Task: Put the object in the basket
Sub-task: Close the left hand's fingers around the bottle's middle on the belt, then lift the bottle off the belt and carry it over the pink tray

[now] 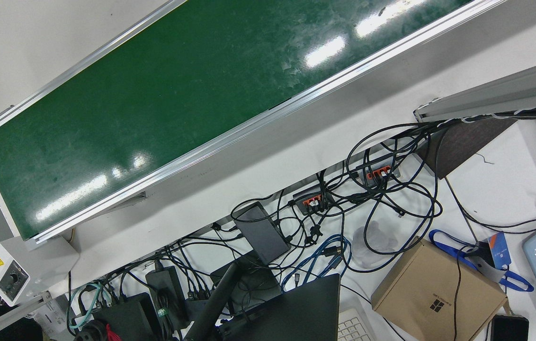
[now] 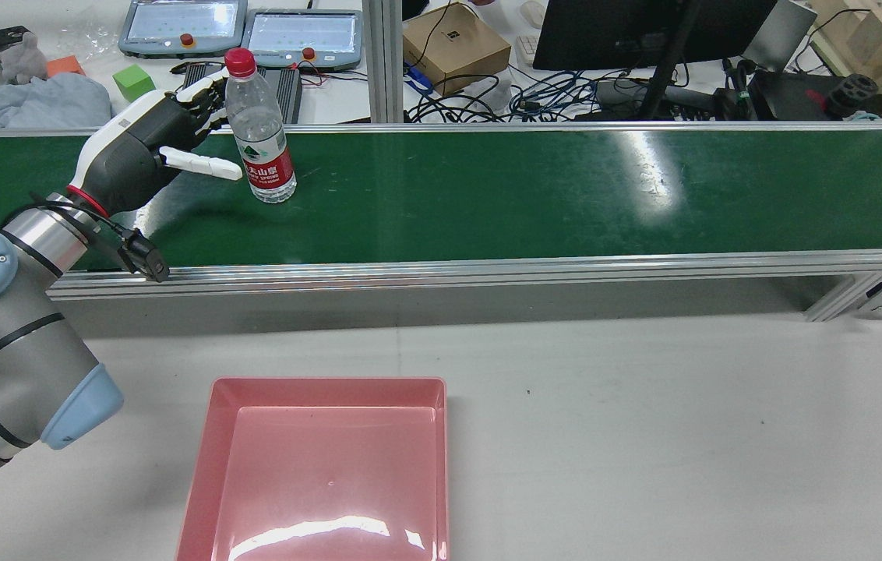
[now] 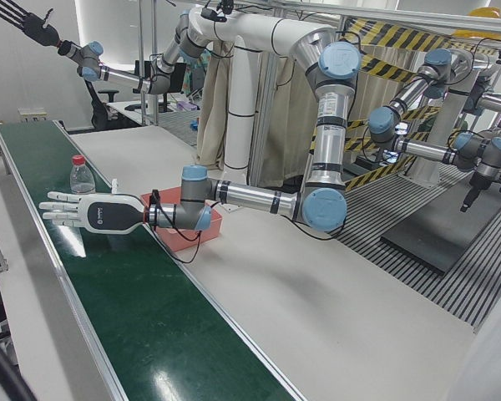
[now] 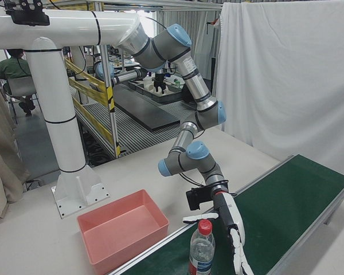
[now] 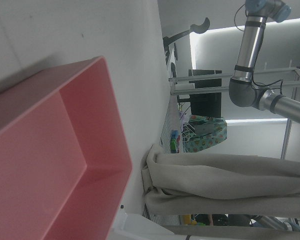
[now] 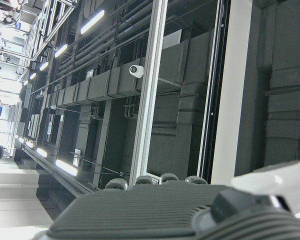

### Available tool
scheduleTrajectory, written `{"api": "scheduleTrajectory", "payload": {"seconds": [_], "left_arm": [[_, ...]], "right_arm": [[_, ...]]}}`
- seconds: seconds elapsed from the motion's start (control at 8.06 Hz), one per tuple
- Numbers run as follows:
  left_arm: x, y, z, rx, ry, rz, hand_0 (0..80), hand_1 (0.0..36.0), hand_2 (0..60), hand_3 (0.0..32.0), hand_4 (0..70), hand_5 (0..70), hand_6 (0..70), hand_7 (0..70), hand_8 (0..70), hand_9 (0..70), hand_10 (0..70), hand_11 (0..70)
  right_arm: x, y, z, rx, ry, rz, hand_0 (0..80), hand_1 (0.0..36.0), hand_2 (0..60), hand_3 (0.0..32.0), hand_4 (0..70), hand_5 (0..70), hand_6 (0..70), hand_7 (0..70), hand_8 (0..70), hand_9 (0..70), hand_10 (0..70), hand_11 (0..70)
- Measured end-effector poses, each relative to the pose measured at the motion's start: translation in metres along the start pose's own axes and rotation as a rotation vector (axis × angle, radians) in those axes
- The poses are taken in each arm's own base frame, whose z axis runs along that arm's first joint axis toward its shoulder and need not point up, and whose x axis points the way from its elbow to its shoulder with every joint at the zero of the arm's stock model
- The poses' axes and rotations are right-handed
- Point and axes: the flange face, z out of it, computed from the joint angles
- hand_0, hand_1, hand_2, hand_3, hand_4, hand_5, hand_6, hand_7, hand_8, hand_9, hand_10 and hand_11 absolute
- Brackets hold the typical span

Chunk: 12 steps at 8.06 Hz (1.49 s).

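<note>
Clear plastic bottle [image 2: 259, 132] being kept upright on the green belt [image 2: 566, 187], with the left hand [image 2: 145, 148] being held open just beside it

The red-capped bottle is being flanked by the left hand's spread fingers [image 2: 203, 162] and nothing is being gripped; whether the label is being touched cannot be told. The pink basket [image 2: 199, 467] is being kept on the white table, on the robot's side of the belt and well apart from the bottle. The right hand [image 3: 21, 21] is being held high above the station, its dark fingers fanned wide and nothing being held
</note>
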Motion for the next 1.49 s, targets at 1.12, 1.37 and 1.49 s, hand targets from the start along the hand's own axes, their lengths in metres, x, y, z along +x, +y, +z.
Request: {"api": "scheduleTrajectory", "payload": {"seconds": [1.12,1.37,1.49], "left_arm": [[0.001,0.016,0.027,0.078,-0.037,0.022,79.7,36.0,60.0,0.0,70.0,70.0,70.0,61.0,70.0,70.0,62.9,70.0],[0.015,0.039,0.022,0.069,-0.033,0.016,67.5,31.0,60.0,0.0,70.0,70.0,70.0,57.4,70.0,70.0,57.1,70.0],[0.028,0.067,0.015,0.040,-0.025,0.005,64.5,29.0,60.0,0.0,69.7,70.0,70.0,55.2,69.0,70.0,54.9,70.0]], "right_arm": [[0.000,0.000,0.000,0.000,0.000,0.000,0.0,0.0,0.0,0.0,0.0,0.0,0.0,0.0,0.0,0.0,0.0,0.0],[0.000,0.000,0.000,0.000,0.000,0.000,0.0,0.0,0.0,0.0,0.0,0.0,0.0,0.0,0.0,0.0,0.0,0.0],[0.000,0.000,0.000,0.000,0.000,0.000,0.0,0.0,0.0,0.0,0.0,0.0,0.0,0.0,0.0,0.0,0.0,0.0]]}}
